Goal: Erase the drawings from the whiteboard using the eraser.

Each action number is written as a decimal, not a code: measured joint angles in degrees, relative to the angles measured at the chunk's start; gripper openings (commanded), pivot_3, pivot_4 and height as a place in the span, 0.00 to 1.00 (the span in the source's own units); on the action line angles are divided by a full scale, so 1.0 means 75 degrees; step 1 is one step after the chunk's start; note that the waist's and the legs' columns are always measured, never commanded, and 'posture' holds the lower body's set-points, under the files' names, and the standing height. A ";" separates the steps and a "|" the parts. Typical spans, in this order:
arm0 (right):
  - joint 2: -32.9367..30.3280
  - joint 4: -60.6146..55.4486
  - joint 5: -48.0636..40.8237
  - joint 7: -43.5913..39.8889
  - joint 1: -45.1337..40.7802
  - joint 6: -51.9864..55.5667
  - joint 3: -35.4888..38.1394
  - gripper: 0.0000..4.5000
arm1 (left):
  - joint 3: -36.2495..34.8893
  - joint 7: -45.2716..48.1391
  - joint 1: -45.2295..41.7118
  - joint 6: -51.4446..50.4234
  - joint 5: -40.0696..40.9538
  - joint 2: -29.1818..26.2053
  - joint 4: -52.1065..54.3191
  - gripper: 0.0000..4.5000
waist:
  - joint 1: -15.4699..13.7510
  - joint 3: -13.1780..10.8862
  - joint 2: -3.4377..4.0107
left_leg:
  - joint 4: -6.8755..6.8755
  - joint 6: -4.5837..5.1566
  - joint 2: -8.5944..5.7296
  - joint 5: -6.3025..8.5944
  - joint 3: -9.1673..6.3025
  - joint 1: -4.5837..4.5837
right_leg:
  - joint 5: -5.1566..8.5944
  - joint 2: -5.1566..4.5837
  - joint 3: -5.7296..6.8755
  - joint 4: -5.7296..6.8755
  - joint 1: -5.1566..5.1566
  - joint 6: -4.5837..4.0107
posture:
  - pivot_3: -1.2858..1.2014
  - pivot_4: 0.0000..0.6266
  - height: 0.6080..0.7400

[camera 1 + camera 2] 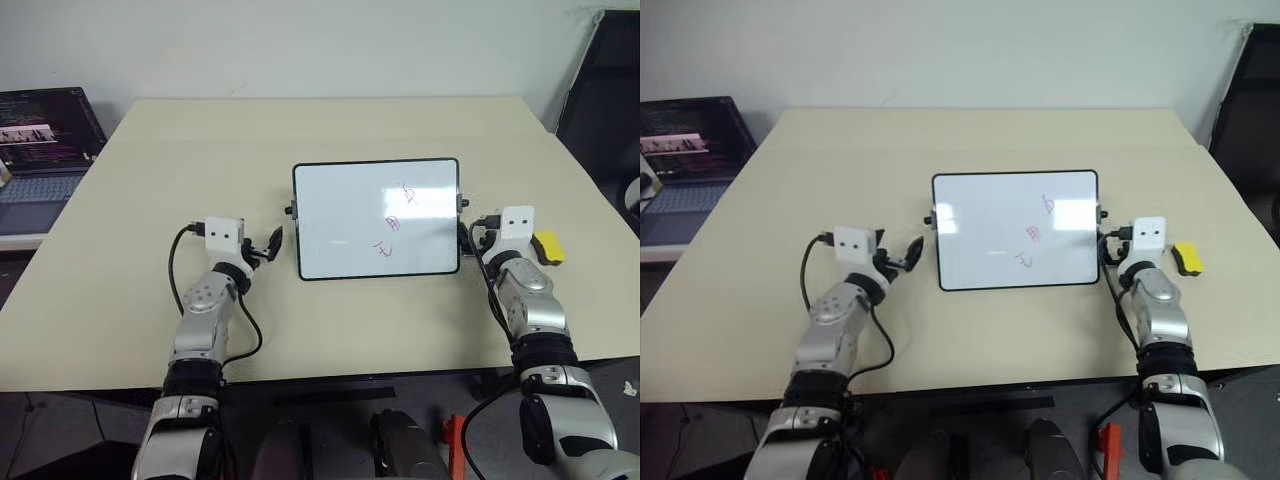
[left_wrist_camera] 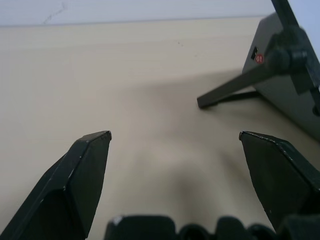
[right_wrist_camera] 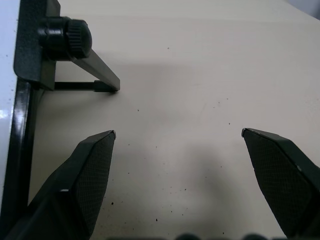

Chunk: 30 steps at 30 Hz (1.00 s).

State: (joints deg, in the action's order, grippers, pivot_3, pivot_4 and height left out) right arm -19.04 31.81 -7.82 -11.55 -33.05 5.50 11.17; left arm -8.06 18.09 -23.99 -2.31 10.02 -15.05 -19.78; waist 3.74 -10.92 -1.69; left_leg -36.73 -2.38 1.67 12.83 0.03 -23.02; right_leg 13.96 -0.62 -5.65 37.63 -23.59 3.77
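1. The left gripper point(image 2: 175, 137), jaws spread and empty, waits beside the whiteboard point(image 1: 340, 215) at mid-table point(image 1: 130, 200).
2. Three red drawings point(image 1: 393, 222) remain unerased.
3. The right gripper point(image 3: 178, 134), also spread and empty, sits beside the untouched eraser point(image 1: 547, 247) near the table's right edge.

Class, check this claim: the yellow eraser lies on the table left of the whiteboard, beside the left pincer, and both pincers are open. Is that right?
Not quite. The eraser lies right of the whiteboard, beside the right pincer, as the left eye view shows. It is on the table, and both pincers, the left pincer too, are open.
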 measured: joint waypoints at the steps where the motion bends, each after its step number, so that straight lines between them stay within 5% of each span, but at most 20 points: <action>1: 0.0012 0.0001 0.0002 0.0025 -0.0001 0.0000 -0.0001 0.99 | -0.0006 -0.0002 -0.0001 0.0000 0.0001 -0.0004 0.0010 1.00 | 0.0003 0.0000 0.0000 | 0.0000 0.0000 0.0000 0.0000 0.0001 0.0001 | 0.0000 0.0000 -0.0001 0.0000 0.0000 0.0001 | 0.52 0.24 1.00; 15: 0.0054 0.0144 -0.0009 0.0077 -0.0224 -0.0008 0.0015 0.99 | -0.0196 0.0007 -0.0168 -0.0169 0.0117 -0.0333 0.0260 1.00 | 0.0148 0.0000 0.0000 | 0.0007 0.0000 -0.0013 0.0000 -0.0020 -0.0004 | 0.0001 -0.0013 0.0017 -0.0004 0.0008 0.0002 | 0.52 0.24 1.00; 18: -0.0070 0.0142 -0.0051 0.0054 -0.0155 -0.0008 0.0171 0.99 | -0.0164 0.0005 -0.0142 -0.0238 0.0121 -0.0275 0.0343 1.00 | 0.0172 -0.0004 0.0007 | 0.0041 0.0028 -0.0146 -0.0036 -0.0298 -0.0022 | 0.0015 -0.0157 0.0268 -0.0011 0.0098 -0.0019 | 0.52 0.24 1.00; 30: -0.0196 -0.0317 -0.0063 0.0111 0.0157 0.0373 0.0310 0.99 | -0.0157 0.0380 -0.0544 -0.0449 0.0151 -0.0351 0.0241 1.00 | -0.0045 -0.0005 0.0006 | 0.0041 0.0023 -0.0120 -0.0037 -0.0224 -0.0044 | 0.0025 -0.0127 0.0225 0.0006 0.0046 -0.0034 | 0.52 0.24 1.00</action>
State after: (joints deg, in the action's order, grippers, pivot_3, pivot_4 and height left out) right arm -20.51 29.43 -8.29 -10.72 -31.87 8.30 13.49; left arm -9.24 20.94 -28.07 -5.68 11.15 -17.69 -17.97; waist 3.41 -10.96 -1.64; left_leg -36.43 -2.21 0.78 12.56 -1.65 -23.34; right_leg 14.15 -1.57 -3.96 37.67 -23.25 3.51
